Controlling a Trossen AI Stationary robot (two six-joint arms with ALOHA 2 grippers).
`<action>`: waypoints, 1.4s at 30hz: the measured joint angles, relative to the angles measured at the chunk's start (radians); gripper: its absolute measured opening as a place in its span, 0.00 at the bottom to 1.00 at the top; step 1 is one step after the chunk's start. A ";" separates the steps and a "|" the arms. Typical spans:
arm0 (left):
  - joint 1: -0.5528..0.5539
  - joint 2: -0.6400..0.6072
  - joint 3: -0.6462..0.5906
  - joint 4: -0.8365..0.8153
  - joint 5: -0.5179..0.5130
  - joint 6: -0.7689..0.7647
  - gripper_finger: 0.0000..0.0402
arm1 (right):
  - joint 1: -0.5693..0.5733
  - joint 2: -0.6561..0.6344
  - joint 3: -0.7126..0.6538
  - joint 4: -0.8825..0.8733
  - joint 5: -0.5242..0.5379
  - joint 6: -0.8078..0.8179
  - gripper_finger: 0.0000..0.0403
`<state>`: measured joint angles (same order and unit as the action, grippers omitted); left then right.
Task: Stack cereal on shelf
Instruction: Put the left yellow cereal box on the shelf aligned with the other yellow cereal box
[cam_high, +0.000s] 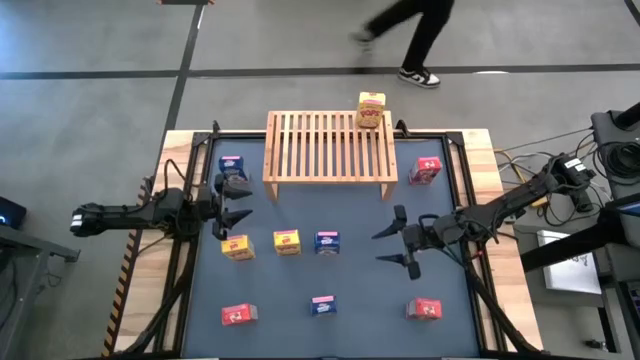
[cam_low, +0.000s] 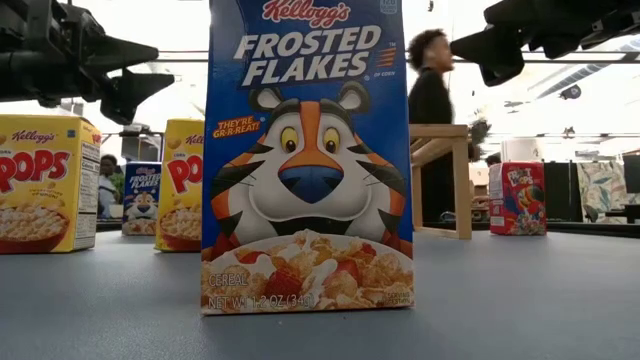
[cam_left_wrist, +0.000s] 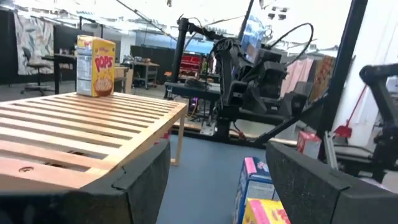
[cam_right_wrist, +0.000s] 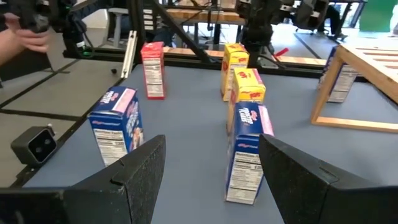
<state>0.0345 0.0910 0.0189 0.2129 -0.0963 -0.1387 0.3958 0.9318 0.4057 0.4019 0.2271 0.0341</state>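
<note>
One yellow box (cam_high: 371, 109) is already standing on the shelf (cam_high: 330, 150), at its far right corner; eight boxes are waiting on the bench (cam_high: 370, 300). The left gripper (cam_high: 236, 203) is hovering with fingers apart and empty between the blue box (cam_high: 231, 166) and a yellow box (cam_high: 237, 247). Judging from this, either is the next pick: straddle it squarely and lift clear of the shelf's near edge. The right gripper (cam_high: 398, 238) is hanging spread and empty in open room right of the middle row.
</note>
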 joint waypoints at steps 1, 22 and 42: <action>0.000 0.000 0.000 -0.002 0.000 -0.009 0.62 | 0.000 0.001 0.000 0.000 0.008 0.000 0.61; -0.043 0.333 0.477 -0.619 -0.035 -0.055 0.62 | -0.001 0.004 -0.001 -0.028 0.012 0.012 0.61; -0.578 0.934 0.973 -1.302 -0.218 -0.560 0.62 | 0.001 0.005 -0.001 -0.022 0.029 0.020 0.61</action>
<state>-0.5437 1.0247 0.9916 -1.0888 -0.3141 -0.6987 0.3969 0.9371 0.4046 0.3799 0.2558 0.0541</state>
